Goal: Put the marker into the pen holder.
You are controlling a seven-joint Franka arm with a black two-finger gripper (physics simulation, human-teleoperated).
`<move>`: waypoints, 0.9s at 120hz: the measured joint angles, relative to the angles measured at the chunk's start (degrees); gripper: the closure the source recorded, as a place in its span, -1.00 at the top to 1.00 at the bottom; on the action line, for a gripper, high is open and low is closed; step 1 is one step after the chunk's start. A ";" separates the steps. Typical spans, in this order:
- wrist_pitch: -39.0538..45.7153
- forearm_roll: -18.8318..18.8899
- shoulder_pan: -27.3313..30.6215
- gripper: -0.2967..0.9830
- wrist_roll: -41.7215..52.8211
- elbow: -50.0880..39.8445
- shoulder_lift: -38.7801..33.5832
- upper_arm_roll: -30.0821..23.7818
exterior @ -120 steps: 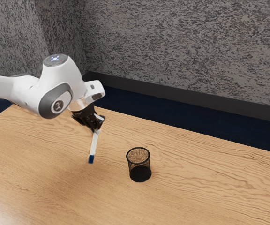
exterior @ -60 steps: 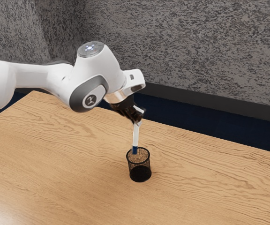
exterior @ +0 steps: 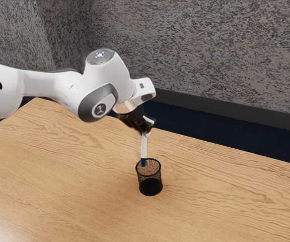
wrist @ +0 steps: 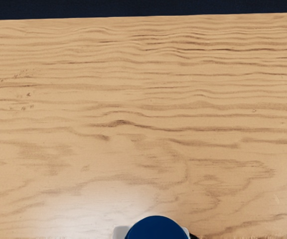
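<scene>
Grey walls [exterior: 200,50] (speckled) stand beyond the table [exterior: 59,176] — warm, grained wood.

Marker [exterior: 144,146]: white w/ blue end down, held up nr. vertical (slight tilt), blue end at far-left part of holder's mouth, exterior view. Pen holder [exterior: 150,182]: blk. mesh cup, round, upright, mid-scene, toward near side.

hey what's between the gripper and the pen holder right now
The marker: in the exterior view it hangs down from the gripper, its blue end seen at the mouth of the pen holder.
</scene>
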 joint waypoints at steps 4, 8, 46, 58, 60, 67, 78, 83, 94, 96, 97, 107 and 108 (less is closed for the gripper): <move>0.00 0.00 -0.22 -0.69 -0.09 0.00 0.06 -0.09; 0.00 0.00 -0.31 -0.69 -0.17 0.00 0.31 -0.14; 0.01 -0.35 0.34 -0.59 -0.66 0.92 6.17 -0.59; -0.01 -1.35 0.56 -0.24 -0.08 0.23 6.81 -1.09; -0.04 -1.47 0.71 -0.19 0.02 0.19 6.69 -1.11; -1.37 -1.73 0.83 -0.01 0.47 0.26 4.45 -1.15; -9.27 -2.02 1.12 0.18 2.24 4.48 -1.11 -0.89; -14.15 -2.15 1.56 0.24 4.10 8.13 -2.46 -0.58; -24.16 -3.77 0.24 0.35 9.66 14.19 -4.16 3.26; -25.99 -3.94 -0.06 0.36 10.69 15.16 -4.41 4.07; -26.87 -4.03 -0.25 0.37 11.20 15.60 -4.52 4.51; -34.07 -4.61 -0.36 0.42 16.17 18.02 -5.63 7.17; -34.64 -4.64 -0.27 0.43 16.65 18.19 -5.72 7.34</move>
